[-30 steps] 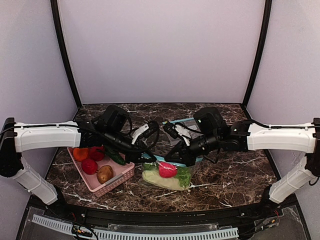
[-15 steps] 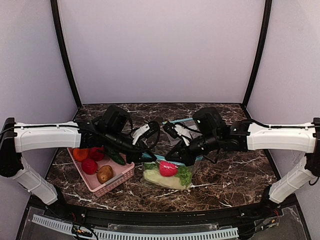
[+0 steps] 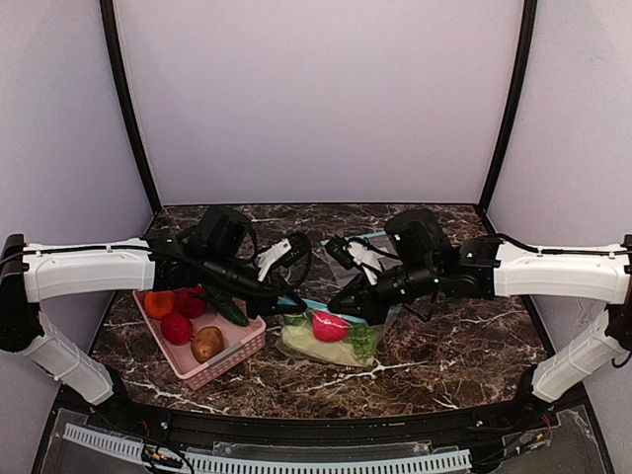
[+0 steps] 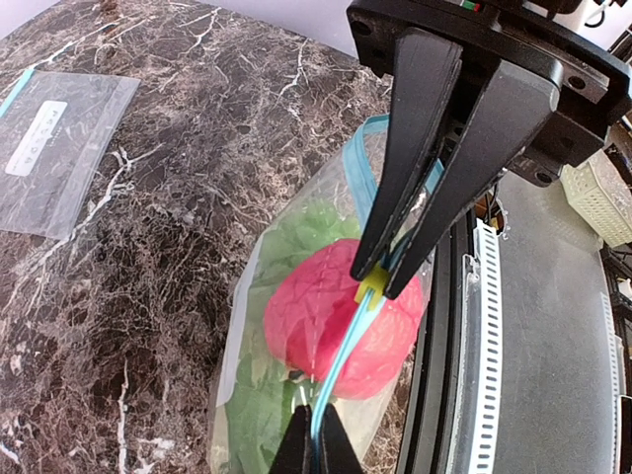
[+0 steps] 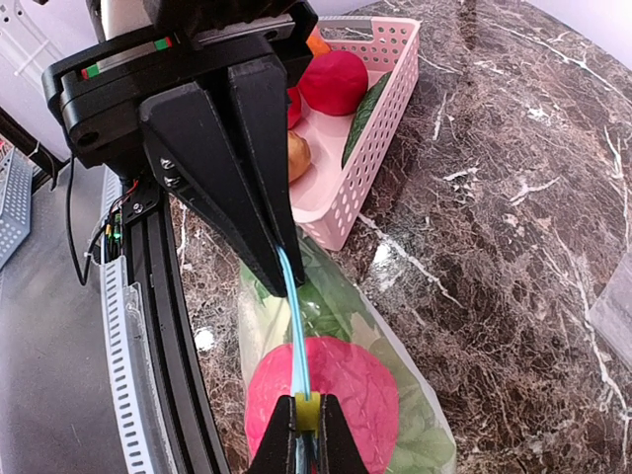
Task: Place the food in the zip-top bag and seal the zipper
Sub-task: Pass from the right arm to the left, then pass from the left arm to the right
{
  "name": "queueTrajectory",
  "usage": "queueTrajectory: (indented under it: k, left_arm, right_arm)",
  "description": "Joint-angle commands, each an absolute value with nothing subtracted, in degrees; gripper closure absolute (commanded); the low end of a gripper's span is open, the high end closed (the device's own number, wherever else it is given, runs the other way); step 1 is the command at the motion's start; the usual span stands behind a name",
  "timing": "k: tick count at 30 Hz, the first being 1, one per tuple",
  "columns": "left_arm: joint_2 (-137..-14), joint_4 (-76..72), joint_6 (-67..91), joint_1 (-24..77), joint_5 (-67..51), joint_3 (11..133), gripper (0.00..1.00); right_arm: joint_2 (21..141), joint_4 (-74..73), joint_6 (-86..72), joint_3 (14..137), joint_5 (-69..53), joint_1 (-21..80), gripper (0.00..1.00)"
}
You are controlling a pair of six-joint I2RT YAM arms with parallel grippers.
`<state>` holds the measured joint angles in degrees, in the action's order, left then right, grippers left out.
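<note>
The left gripper [image 4: 314,436] is pinched tight on the teal zipper [image 4: 339,367], and facing it the right gripper [image 5: 302,442] is clamped on the yellow slider [image 5: 307,409]. The zip-top bag [image 4: 240,326] hangs just below both, with the food [image 4: 316,316] inside. I'd anchor the left end firmly and draw the slider straight along the taut strip, without twisting.

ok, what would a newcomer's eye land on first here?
The left gripper and right gripper are both shut on the teal zipper of a clear bag at the middle of the table. Inside it: a pink-red round vegetable and green lettuce. A pink basket of toy food sits to its left.
</note>
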<state>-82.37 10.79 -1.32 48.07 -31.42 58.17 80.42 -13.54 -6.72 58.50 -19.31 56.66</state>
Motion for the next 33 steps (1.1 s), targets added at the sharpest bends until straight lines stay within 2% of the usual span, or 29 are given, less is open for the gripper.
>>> queueTrajectory:
  k: [1, 8, 12, 19, 21, 24, 28, 30, 33]
  left_arm:
    - [-79.82, 14.56, -2.21, 46.19, -27.94, 59.1, 0.99]
    - [-79.76, 14.67, -2.35, 46.14, -27.84, 59.04, 0.99]
    - [-80.51, 14.26, -2.11, 46.31, -32.13, 58.97, 0.99]
    - [-83.4, 14.77, -2.38, 49.09, -36.03, 59.39, 0.99]
    - [-83.32, 14.82, -2.46, 49.12, -35.69, 59.54, 0.99]
    - [-82.99, 14.81, -2.48, 49.12, -35.52, 59.54, 0.99]
    - [-82.93, 14.75, -2.26, 49.12, -34.54, 59.49, 0.99]
    - [-83.07, 15.06, -2.22, 49.12, -32.5, 59.54, 0.99]
    - [-83.21, 15.47, -2.21, 49.06, -31.32, 59.79, 0.99]
  right_arm:
    - [78.68, -18.44, -7.11, 57.72, -17.52, 56.41, 1.0]
    - [78.57, -18.51, -7.27, 57.39, -17.67, 56.34, 1.0]
    - [78.9, -17.8, -8.26, 58.64, -20.27, 56.45, 0.99]
    - [78.89, -18.34, -9.58, 61.45, -20.53, 56.96, 0.58]
    - [78.53, -18.48, -9.6, 60.95, -20.37, 56.93, 0.5]
    - [78.51, -18.45, -9.66, 59.56, -20.65, 56.91, 0.47]
    - [79.52, -18.62, -10.23, 59.05, -21.11, 56.91, 0.53]
    - [79.03, -18.63, -10.9, 58.75, -20.53, 56.95, 0.54]
    - [77.22, -19.21, -11.52, 58.94, -19.85, 56.94, 0.44]
